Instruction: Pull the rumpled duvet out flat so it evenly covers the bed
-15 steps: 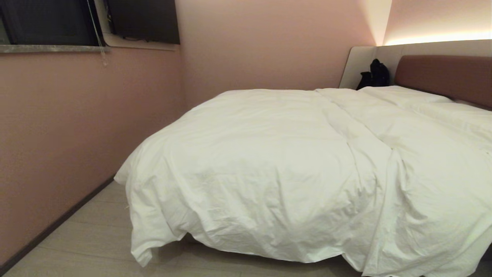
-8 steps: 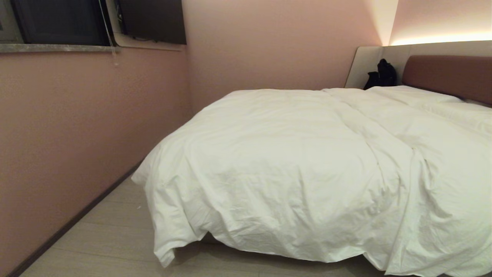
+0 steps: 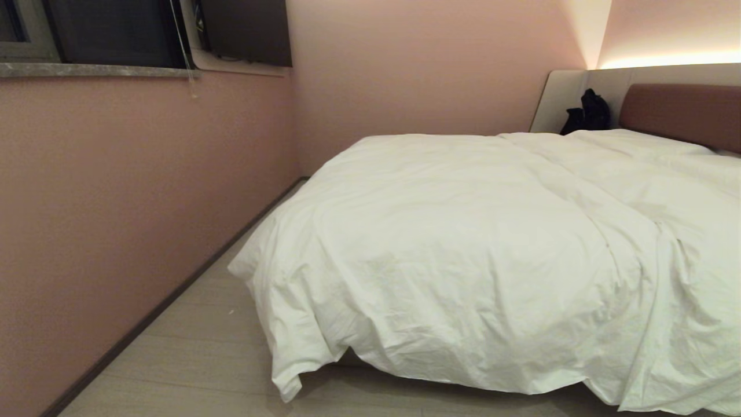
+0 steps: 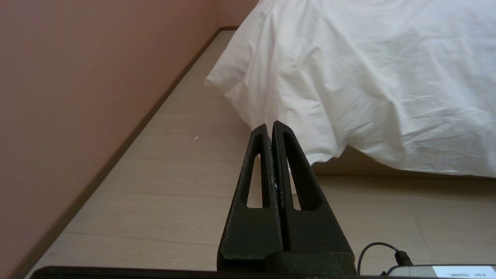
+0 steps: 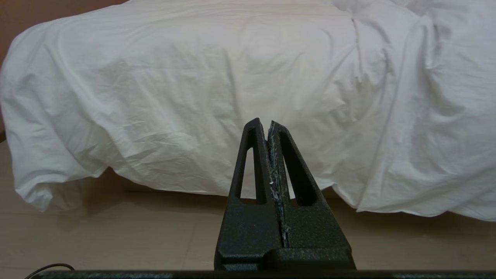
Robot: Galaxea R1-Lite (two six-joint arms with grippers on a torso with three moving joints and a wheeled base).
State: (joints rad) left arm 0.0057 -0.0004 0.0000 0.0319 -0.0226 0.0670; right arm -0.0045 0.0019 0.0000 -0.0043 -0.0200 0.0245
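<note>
The view is swinging left along the bed (image 3: 683,110), both grippers — left gripper (image 4: 270,124), right gripper (image 5: 267,122) — pressed closed and empty, so they're needing to open before reaching the duvet (image 3: 463,243) hem hanging just ahead of the jaws.

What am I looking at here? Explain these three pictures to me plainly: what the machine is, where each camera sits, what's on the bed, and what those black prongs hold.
It is a wheeled robot with two arms. The wide picture comes from its head camera and shows the bed, covered by a rumpled white duvet that hangs over the foot toward the floor. A dark object sits by the headboard. The other two pictures come from cameras on each wrist. The black prongs are the left gripper and the right gripper. Both are shut and hold nothing, short of the duvet.
</note>
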